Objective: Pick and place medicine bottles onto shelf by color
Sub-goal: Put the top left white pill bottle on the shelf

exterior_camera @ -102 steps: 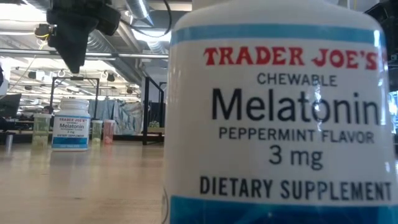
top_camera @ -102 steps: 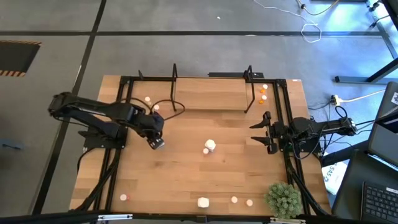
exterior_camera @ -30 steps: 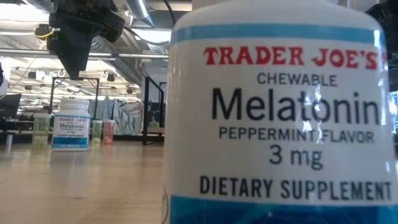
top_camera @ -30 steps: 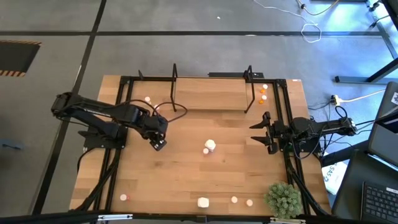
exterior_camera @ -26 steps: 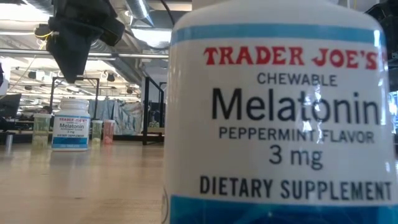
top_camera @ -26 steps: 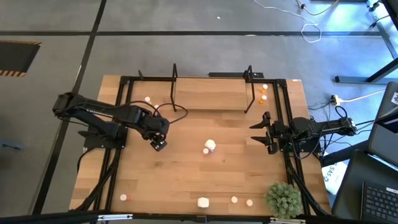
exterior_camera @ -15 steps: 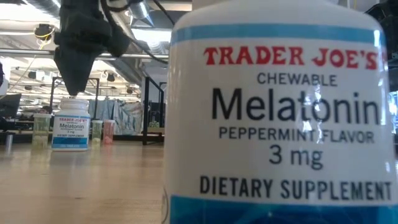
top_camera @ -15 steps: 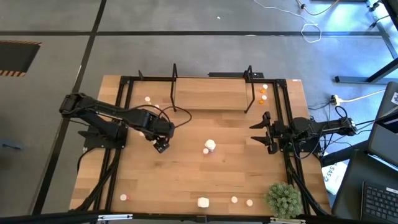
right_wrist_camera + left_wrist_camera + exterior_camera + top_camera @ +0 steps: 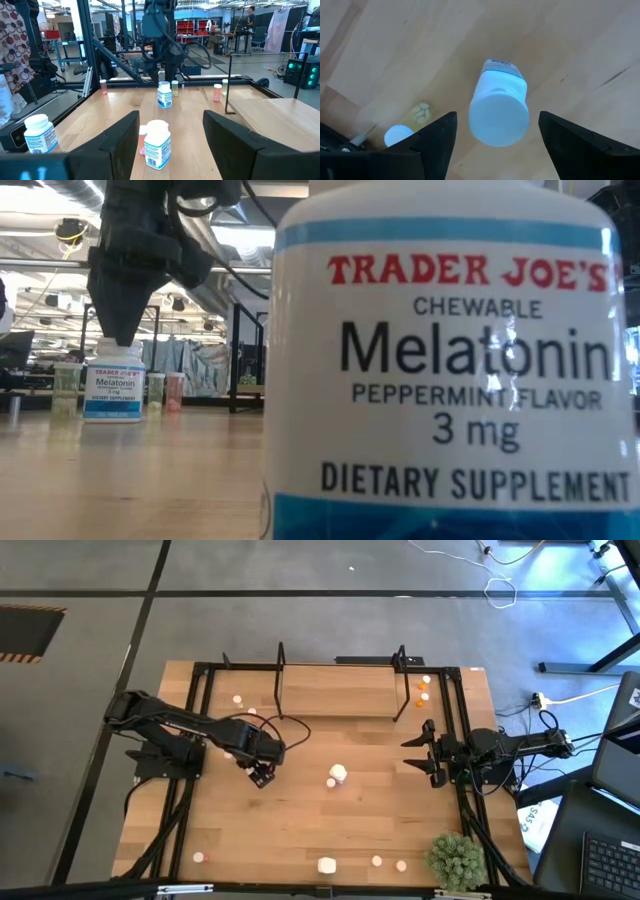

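Table: pale wood boards, smooth, satin finish with visible grain and a few dark streaks. Nearest medicine bottle: glossy white plastic, smooth printed label with red and black lettering and blue bands. Bottle under the left gripper: white plastic with a smooth matt cap. Left gripper: fingers of matt black plastic. Shelf: thin black metal uprights, pale wood base. Plant: bushy, rough green foliage.
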Available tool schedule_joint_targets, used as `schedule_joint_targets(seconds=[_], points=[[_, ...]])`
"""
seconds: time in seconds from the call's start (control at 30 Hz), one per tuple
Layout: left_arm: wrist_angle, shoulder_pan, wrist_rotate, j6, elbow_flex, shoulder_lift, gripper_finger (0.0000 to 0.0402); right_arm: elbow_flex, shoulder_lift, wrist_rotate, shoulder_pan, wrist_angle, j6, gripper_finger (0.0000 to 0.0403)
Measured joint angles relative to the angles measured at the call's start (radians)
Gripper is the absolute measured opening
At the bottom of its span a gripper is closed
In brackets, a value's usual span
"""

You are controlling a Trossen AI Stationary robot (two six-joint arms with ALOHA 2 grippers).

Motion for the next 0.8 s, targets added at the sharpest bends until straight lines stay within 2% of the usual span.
schedule_joint_targets(seconds=[0.8], points=[[0.008, -0.007, -0.027, -0.013, -0.019, 0.034, 0.0274, 0.000, 0.000, 0.000, 0.000, 0.000, 0.000, 0.0223]])
